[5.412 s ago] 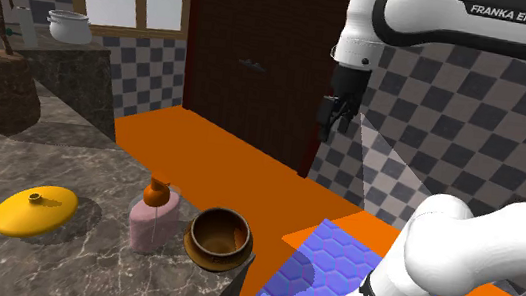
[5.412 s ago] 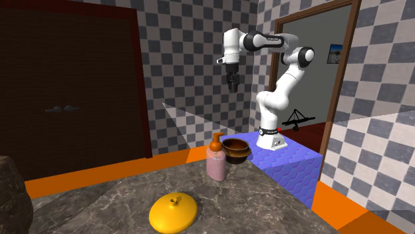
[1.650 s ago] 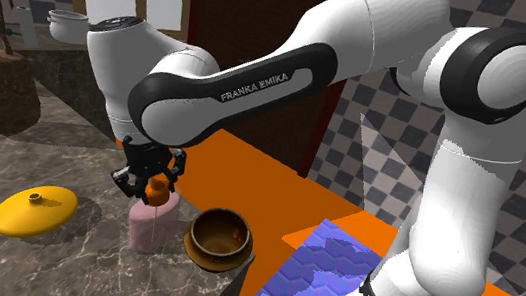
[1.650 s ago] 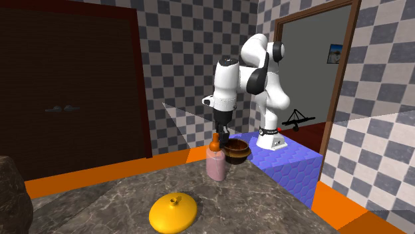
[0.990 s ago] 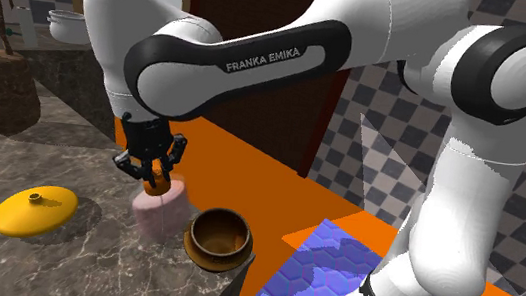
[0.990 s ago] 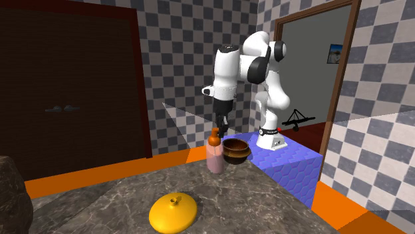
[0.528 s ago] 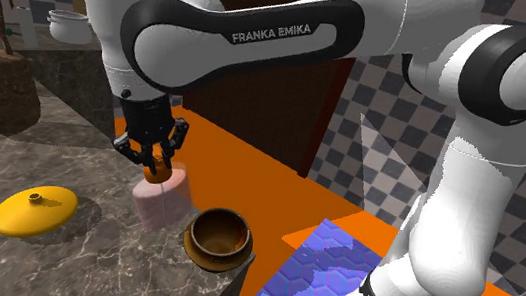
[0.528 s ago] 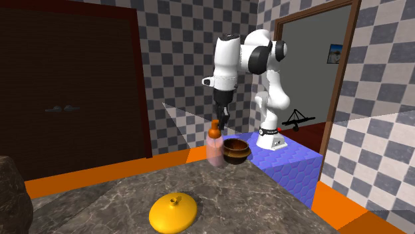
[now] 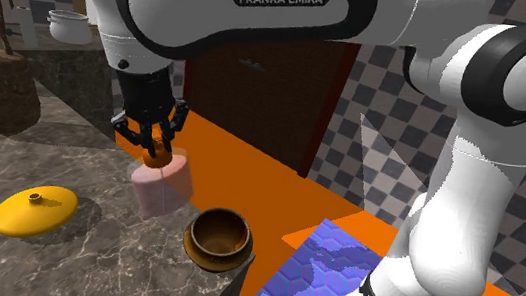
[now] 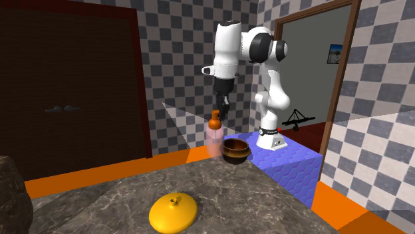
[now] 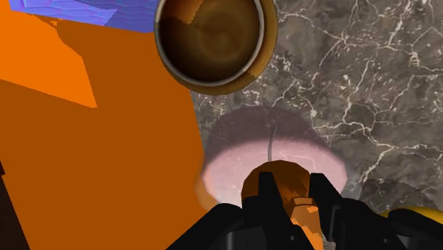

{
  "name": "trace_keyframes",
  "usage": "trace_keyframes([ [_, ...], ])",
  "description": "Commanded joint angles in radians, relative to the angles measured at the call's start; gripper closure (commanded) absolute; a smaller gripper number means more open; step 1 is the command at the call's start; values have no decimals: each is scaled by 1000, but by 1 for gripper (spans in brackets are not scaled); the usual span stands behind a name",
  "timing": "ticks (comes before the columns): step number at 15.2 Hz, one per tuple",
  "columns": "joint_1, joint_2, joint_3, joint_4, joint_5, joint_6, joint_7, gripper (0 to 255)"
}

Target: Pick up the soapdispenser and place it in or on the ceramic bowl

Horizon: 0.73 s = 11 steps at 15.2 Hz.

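Observation:
A pink soap dispenser (image 9: 160, 190) with an orange pump top hangs clear of the marble counter (image 9: 89, 254), slightly tilted. My black gripper (image 9: 156, 143) is shut on its orange top (image 11: 275, 182), with one finger on each side. The dispenser (image 10: 213, 141) hangs just to the left of a brown bowl (image 10: 236, 150) in the second exterior view, higher than the bowl's rim. The bowl (image 9: 218, 238) stands empty near the counter's corner. In the wrist view the bowl (image 11: 209, 39) lies beyond the dispenser's pink body (image 11: 245, 153).
A yellow lid (image 9: 35, 211) lies on the counter at the shoulder view's left. A dark rough block (image 9: 1, 89) and a white pot (image 9: 68, 26) stand further back. The counter edge drops to an orange floor (image 9: 239, 165); the blue stand (image 9: 323, 279) is beside it.
The gripper has risen with the soap dispenser, lifting it off the counter to above the bowl's rim. Bowl and yellow lid have stayed put.

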State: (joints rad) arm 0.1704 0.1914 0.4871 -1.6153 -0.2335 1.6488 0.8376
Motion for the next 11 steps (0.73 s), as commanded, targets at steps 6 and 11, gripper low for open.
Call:
trace_keyframes([
  [6, 6, 3, 2, 98, 0, -95, -15, 255],
  [11, -13, -81, 2, 57, 37, -124, -38, 255],
])
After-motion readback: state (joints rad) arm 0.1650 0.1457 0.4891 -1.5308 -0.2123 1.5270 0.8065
